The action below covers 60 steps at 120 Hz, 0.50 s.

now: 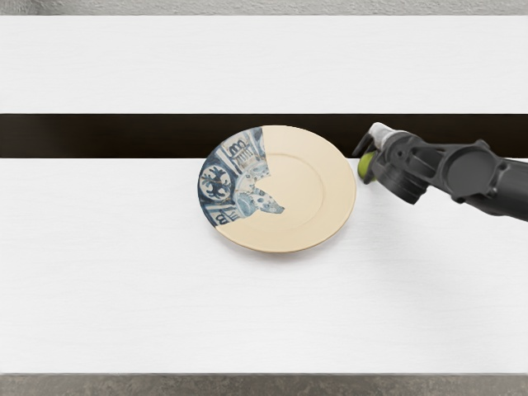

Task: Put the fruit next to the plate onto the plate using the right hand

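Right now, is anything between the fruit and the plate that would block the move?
Nothing visible does. The fruit sits just right of the plate, mostly covered by the right hand, and nothing shows in the narrow gap between them.

No text, label, brand or number is readable; the round beige plate [312,191] bears a blue-and-white pattern on its left part, too blurred for letters.

Right hand [381,155] sits over a green fruit [364,167] — mostly hidden — just beside the plate [318,190], at its right rim, on the white table [124,289]. Grip unclear.
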{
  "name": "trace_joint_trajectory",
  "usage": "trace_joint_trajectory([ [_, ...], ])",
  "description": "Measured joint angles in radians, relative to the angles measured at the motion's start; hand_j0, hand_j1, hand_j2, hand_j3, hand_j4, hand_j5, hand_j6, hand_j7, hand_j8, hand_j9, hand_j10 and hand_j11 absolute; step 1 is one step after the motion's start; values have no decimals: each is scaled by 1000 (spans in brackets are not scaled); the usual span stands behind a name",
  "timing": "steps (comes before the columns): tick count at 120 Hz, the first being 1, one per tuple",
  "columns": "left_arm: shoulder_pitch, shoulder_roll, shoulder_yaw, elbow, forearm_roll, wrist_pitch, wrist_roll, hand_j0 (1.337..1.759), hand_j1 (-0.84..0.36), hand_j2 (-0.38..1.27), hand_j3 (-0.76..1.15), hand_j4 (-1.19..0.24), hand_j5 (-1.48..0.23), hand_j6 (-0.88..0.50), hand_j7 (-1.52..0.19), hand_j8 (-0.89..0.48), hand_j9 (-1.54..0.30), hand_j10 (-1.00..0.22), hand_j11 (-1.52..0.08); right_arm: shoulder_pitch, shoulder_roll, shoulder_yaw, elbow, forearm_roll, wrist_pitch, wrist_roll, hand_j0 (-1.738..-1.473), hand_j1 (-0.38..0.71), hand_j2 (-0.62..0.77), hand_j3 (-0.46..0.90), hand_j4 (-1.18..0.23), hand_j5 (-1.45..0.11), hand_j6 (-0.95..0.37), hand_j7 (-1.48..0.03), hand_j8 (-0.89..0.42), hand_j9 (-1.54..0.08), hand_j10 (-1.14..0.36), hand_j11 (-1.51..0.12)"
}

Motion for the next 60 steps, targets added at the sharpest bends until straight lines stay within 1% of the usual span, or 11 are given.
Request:
trace_joint_trajectory([
  [3,0,0,0,0,0,0,0,1658,337,2,0,-10,-13,-10,-13,-10,-13,-10,-13,0,-1,2,0,0,4,0,-1655,264,235,0,-648,-841,-553,-841,-442,-851,-574,-852],
  [21,0,0,0,0,0,0,0,1658,337,2,0,-10,-13,-10,-13,-10,-13,-10,-13,-1,-6,10,0,0,16,0,-1653,269,262,0,-717,-944,-533,-937,-394,-953,-544,-952],
  [32,0,0,0,0,0,0,0,1658,337,2,0,-10,-13,-10,-13,-10,-13,-10,-13,-1,-17,13,0,1,20,-1,-1653,272,329,0,-743,-986,-532,-974,-380,-992,-535,-990],
  [43,0,0,0,0,0,0,0,1658,337,2,0,-10,-13,-10,-13,-10,-13,-10,-13,3,-27,21,0,1,22,-1,-1652,258,337,0,-758,-1013,-547,-997,-390,-1022,-538,-1016],
  [52,0,0,0,0,0,0,0,1658,337,2,0,-10,-13,-10,-13,-10,-13,-10,-13,10,-32,48,-2,1,36,-1,-1652,265,422,0,-768,-1029,-564,-1011,-397,-1036,-548,-1031],
  [60,0,0,0,0,0,0,0,1658,337,2,0,-10,-13,-10,-13,-10,-13,-10,-13,20,-34,65,-3,3,45,-1,-1653,267,460,1,-768,-1050,-562,-1020,-387,-1054,-549,-1047],
])
